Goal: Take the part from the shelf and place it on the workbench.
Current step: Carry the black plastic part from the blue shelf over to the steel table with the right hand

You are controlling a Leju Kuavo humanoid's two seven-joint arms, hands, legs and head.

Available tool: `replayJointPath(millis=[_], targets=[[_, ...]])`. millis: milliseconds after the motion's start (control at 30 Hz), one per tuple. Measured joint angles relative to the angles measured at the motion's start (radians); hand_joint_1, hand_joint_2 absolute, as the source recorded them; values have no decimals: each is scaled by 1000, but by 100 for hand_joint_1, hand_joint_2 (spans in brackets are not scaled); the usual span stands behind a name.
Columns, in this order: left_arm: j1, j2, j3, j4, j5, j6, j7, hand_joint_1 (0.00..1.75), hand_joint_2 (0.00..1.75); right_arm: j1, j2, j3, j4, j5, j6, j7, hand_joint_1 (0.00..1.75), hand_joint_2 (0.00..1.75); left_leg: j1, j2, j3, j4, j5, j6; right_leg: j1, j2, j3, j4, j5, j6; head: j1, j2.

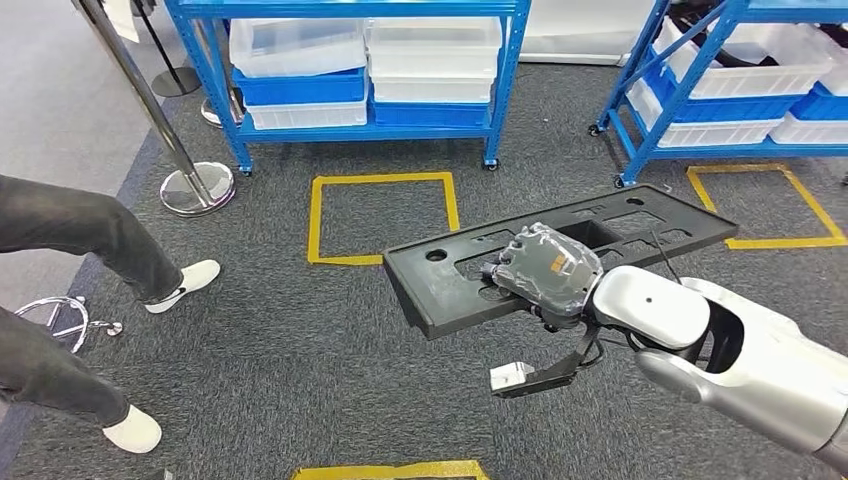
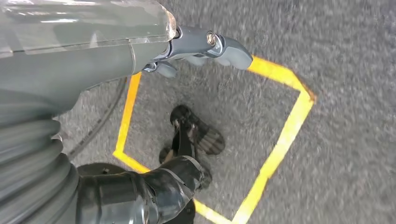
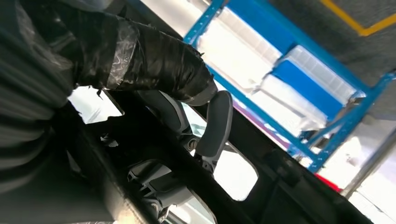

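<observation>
**Black part held in the air over grey carpet**

Grey carpet (image 1: 300,340) marked with yellow tape squares (image 1: 380,218) covers the floor, with blue shelves (image 1: 350,70) of white and blue bins behind. The right hand's fingers (image 3: 215,126) are clamped on the long black part (image 1: 470,270), gripping through one of its cut-outs. The right hand (image 1: 545,270) sits on top of the part near its middle, and the part is held roughly level above the floor, clear of the shelves. The silver right arm (image 1: 740,360) comes in from the lower right. The left hand (image 2: 201,46) hangs over a yellow tape square, holding nothing; I cannot tell how its fingers lie. A person's legs (image 1: 90,240) in white shoes stand at the left, beside a chrome post base (image 1: 197,187)
</observation>
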State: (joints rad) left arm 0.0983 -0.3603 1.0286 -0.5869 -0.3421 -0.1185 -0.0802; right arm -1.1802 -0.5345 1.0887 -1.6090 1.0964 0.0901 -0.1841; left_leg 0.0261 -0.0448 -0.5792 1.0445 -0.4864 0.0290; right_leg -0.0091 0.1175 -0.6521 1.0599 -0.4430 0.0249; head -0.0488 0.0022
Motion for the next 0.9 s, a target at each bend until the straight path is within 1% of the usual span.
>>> replayJointPath(millis=[33, 67, 100, 133, 167, 200, 233, 267, 300, 333, 367, 400, 433, 467, 500, 533, 567, 600, 633, 667, 700, 733, 767, 800, 833, 867, 900], targets=[[0, -1, 0, 0, 2, 2, 0, 0, 175, -2, 2, 0, 2, 1, 0, 1, 175, 175, 1, 14, 2, -6, 3, 6, 2, -30, -15, 30, -18, 5, 4, 0], [1, -2, -1, 1, 5, 4, 0, 0, 175, -4, 4, 0, 3, 2, 1, 2, 175, 175, 0, 27, 4, -9, 5, 10, 2, -68, -40, 82, -47, 9, 8, 0], [3, -1, -1, 1, 7, 6, 0, 0, 175, -5, 5, 0, 5, 4, 1, 3, 175, 175, -1, 40, 4, -10, 5, 13, 0, -94, -71, 147, -78, 13, 12, 0], [4, -1, -1, 1, 10, 7, 0, 0, 175, -4, 6, 1, 6, 5, 1, 4, 175, 175, -2, 52, 3, -10, 5, 13, -2, -106, -101, 210, -102, 16, 13, 0], [4, -1, -1, 1, 13, 8, 0, 0, 175, -1, 8, 3, 8, 6, 1, 4, 175, 175, -3, 66, 4, -10, 4, 14, -4, -112, -121, 250, -110, 18, 13, 0], [4, -1, -2, 1, 15, 9, 0, 0, 175, 1, 12, 6, 10, 7, 2, 4, 175, 175, -3, 79, 5, -10, 2, 14, -6, -115, -121, 252, -99, 19, 13, 0], [4, -1, -2, 1, 19, 11, 1, 0, 175, 1, 18, 8, 14, 8, 4, 4, 175, 175, -4, 92, 7, -10, 0, 13, -5, -120, -100, 212, -71, 17, 13, 0], [4, -2, -4, 1, 23, 13, 2, 0, 175, 0, 27, 9, 18, 10, 6, 4, 175, 175, -5, 105, 11, -10, -3, 11, -3, -135, -61, 140, -35, 11, 13, 0], [4, -2, -6, 1, 27, 16, 4, 0, 175, -3, 39, 10, 24, 12, 10, 5, 175, 175, -7, 118, 14, -10, -6, 8, 5, -161, -22, 67, -10, 2, 13, 0], [4, -3, -8, 1, 32, 19, 5, 0, 175, -7, 53, 10, 30, 15, 13, 7, 175, 175, -9, 129, 17, -11, -8, 4, 13, -181, 8, 9, 8, -7, 13, 0], [3, -4, -10, 2, 34, 22, 6, 0, 175, -11, 66, 11, 37, 16, 15, 8, 175, 175, -11, 141, 19, -11, -11, 0, 20, -194, 23, -23, 14, -15, 12, 0], [2, -4, -13, 2, 37, 25, 6, 0, 175, -14, 77, 12, 43, 17, 17, 9, 175, 175, -12, 151, 21, -13, -12, -4, 26, -195, 24, -31, 12, -20, 12, 0], [0, -4, -16, 2, 38, 27, 7, 0, 175, -15, 85, 14, 48, 18, 17, 10, 175, 175, -13, 162, 25, -16, -13, -9, 26, -181, 23, -34, 15, -25, 13, 0], [-1, -4, -18, 2, 38, 28, 7, 0, 175, -16, 90, 15, 52, 17, 17, 10, 175, 175, -12, 163, 29, -16, -17, -14, 22, -170, 27, -40, 18, -29, 12, 0], [-1, -3, -21, 2, 38, 28, 7, 0, 175, -17, 96, 15, 55, 17, 17, 9, 175, 175, -11, 147, 29, -9, -25, -18, 18, -158, 32, -49, 22, -34, 12, 0], [-1, -2, -22, 3, 38, 29, 7, 0, 175, -20, 101, 16, 59, 17, 17, 9, 175, 175, -10, 122, 20, 15, -43, -21, 14, -148, 37, -58, 27, -41, 12, 0], [1, 0, -23, 3, 38, 29, 7, 0, 175, -22, 108, 17, 62, 17, 17, 9, 175, 175, -8, 90, -1, 60, -71, -23, 10, -137, 41, -64, 31, -46, 10, 0], [3, 0, -23, 3, 39, 30, 7, 0, 175, -23, 114, 19, 66, 17, 17, 9, 175, 175, -7, 65, -30, 122, -101, -24, 11, -124, 41, -65, 33, -49, 10, 0], [5, 1, -23, 3, 39, 30, 7, 0, 175, -23, 118, 21, 70, 18, 17, 9, 175, 175, -6, 54, -63, 187, -127, -26, 11, -110, 39, -64, 33, -52, 9, 0], [6, 1, -24, 4, 39, 30, 7, 0, 175, -22, 121, 25, 72, 17, 17, 9, 175, 175, -6, 51, -89, 234, -139, -27, 11, -95, 37, -61, 33, -52, 8, 0], [7, 2, -24, 4, 40, 30, 7, 0, 175, -20, 122, 29, 74, 17, 17, 8, 175, 175, -5, 50, -101, 251, -132, -29, 11, -79, 36, -57, 32, -51, 8, 0], [8, 2, -25, 4, 42, 30, 6, 0, 175, -18, 122, 32, 74, 17, 17, 7, 175, 175, -4, 48, -97, 232, -107, -32, 9, -64, 34, -51, 30, -49, 9, 0], [8, 2, -26, 4, 45, 30, 5, 0, 175, -17, 122, 34, 75, 17, 17, 7, 175, 175, -1, 42, -76, 179, -68, -34, 6, -48, 31, -42, 26, -44, 8, 0], [9, 3, -27, 4, 48, 30, 5, 0, 175, -17, 122, 34, 75, 17, 17, 7, 175, 175, 4, 21, -52, 120, -38, -37, 3, -34, 26, -31, 21, -39, 9, 0], [11, 3, -30, 4, 53, 30, 4, 0, 175, -19, 121, 34, 76, 16, 17, 7, 175, 175, 7, 0, -30, 70, -19, -36, 3, -20, 18, -17, 15, -32, 9, 0], [13, 2, -33, 4, 58, 30, 4, 0, 175, -20, 120, 34, 76, 15, 17, 7, 175, 175, 8, -16, -17, 39, -11, -34, 2, -8, 9, -6, 13, -25, 9, 0], [15, 2, -39, 4, 63, 31, 5, 0, 175, -20, 118, 34, 76, 13, 16, 7, 175, 175, 7, -24, -14, 31, -15, -29, 1, 2, 1, 0, 13, -19, 9, 0]])
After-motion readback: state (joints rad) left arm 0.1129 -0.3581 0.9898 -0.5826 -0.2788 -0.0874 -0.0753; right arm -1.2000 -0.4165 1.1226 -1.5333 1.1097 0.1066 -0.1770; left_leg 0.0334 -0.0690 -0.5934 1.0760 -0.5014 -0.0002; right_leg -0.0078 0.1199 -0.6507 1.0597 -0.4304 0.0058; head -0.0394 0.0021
